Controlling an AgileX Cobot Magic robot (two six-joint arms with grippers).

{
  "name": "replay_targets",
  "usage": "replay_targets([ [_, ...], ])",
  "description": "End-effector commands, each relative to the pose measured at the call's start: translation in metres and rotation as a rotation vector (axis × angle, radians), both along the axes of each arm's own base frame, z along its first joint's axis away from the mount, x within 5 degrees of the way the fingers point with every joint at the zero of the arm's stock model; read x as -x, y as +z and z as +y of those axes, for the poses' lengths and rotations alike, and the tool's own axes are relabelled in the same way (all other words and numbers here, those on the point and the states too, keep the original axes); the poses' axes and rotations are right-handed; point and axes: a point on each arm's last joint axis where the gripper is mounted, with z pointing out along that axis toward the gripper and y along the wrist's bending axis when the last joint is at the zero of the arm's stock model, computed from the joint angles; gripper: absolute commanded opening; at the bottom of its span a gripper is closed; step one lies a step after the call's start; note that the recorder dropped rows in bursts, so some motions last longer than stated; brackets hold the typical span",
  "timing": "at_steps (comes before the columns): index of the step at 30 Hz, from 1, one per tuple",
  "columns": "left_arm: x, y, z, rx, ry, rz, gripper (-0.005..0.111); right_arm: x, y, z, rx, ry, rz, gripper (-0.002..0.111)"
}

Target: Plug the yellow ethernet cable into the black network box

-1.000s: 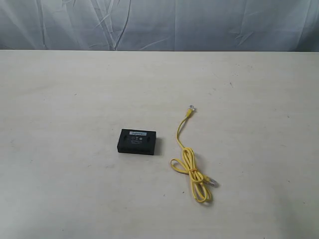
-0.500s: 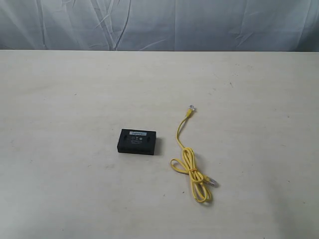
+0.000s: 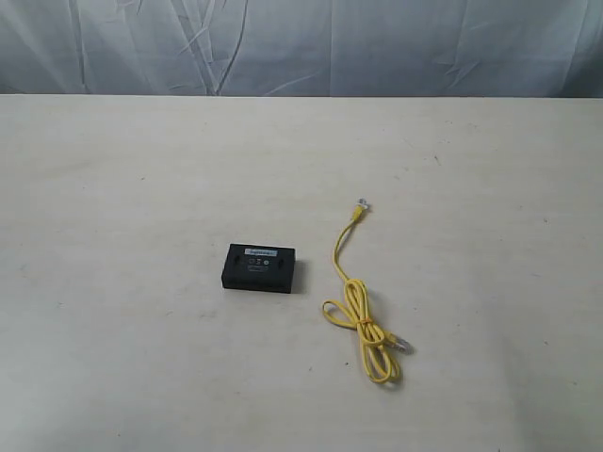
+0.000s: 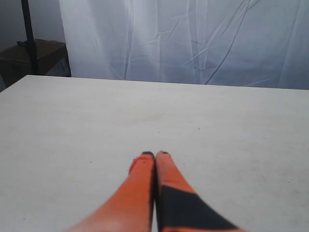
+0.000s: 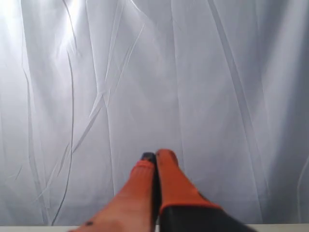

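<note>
The black network box [image 3: 258,268] lies flat near the middle of the pale table, a white label strip on its top face. To its right the yellow ethernet cable [image 3: 356,301] lies loose, one clear plug [image 3: 360,206] at the far end and the other [image 3: 402,345] by the knotted loop at the near end. Neither arm shows in the exterior view. My left gripper [image 4: 155,154] is shut with nothing in it, above bare table. My right gripper [image 5: 155,155] is shut and empty too, facing the white curtain. Box and cable are out of both wrist views.
A wrinkled white curtain [image 3: 301,47] hangs behind the table's far edge [image 3: 301,96]. In the left wrist view a dark stand [image 4: 29,34] and a brown surface sit past the table's corner.
</note>
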Motion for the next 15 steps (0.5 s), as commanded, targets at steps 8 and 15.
replay_targets([
  [8,0.000,-0.001,0.000,0.001,0.003,-0.009,0.000,-0.010,0.025,0.001,0.019,-0.003,0.156,0.000],
  [15,0.000,-0.001,0.000,0.001,0.003,-0.009,0.000,-0.052,0.065,0.005,0.046,0.000,0.477,0.000],
])
